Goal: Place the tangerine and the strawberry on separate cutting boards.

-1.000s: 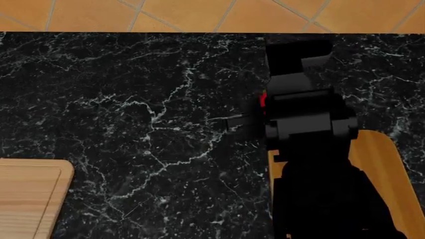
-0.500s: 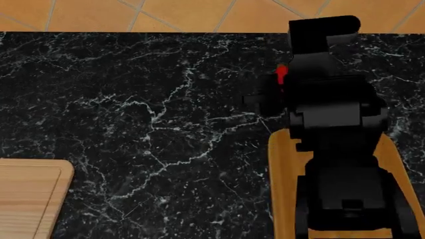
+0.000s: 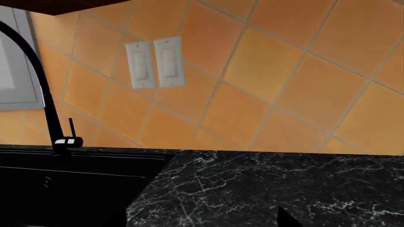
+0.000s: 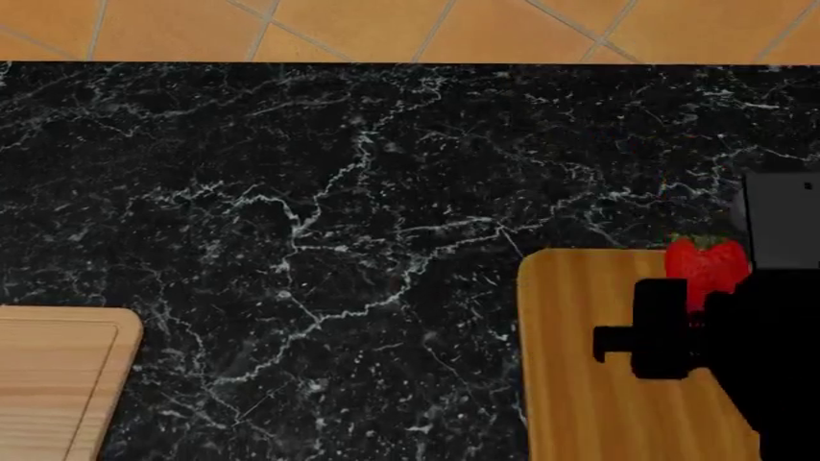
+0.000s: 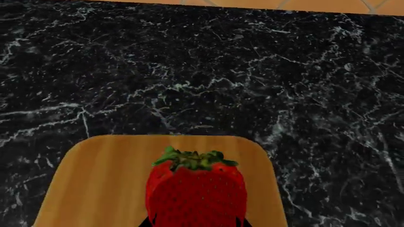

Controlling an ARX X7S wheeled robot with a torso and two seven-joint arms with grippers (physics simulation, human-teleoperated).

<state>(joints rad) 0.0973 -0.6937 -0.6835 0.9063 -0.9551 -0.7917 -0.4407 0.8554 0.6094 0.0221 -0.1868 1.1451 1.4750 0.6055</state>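
The right gripper [image 4: 708,300] is at the right edge of the head view, over the golden board [image 4: 577,384]. It holds the strawberry [image 4: 706,263] between its fingers. In the right wrist view the berry [image 5: 196,187] fills the lower centre, green top pointing toward the far edge of the board [image 5: 101,179], w/ dark finger tips just visible at both sides of its base. I cannot tell if the berry touches the board or hangs a little above it.

The golden board lies on the black marble desk [image 4: 321,192], right side. The pale board [image 4: 58,379] w/ a groove lies at the left, well apart; only its corner shows.

The tangerine is not visible in any view.

The left gripper is not seen in the head view. Its wrist view shows only the dark finger tips, the desk [image 3: 265,189], a black sink [image 3: 69,189] w/ a black tap [image 3: 38,85], an orange tiled wall [image 3: 284,80] and two light switches [image 3: 154,63].
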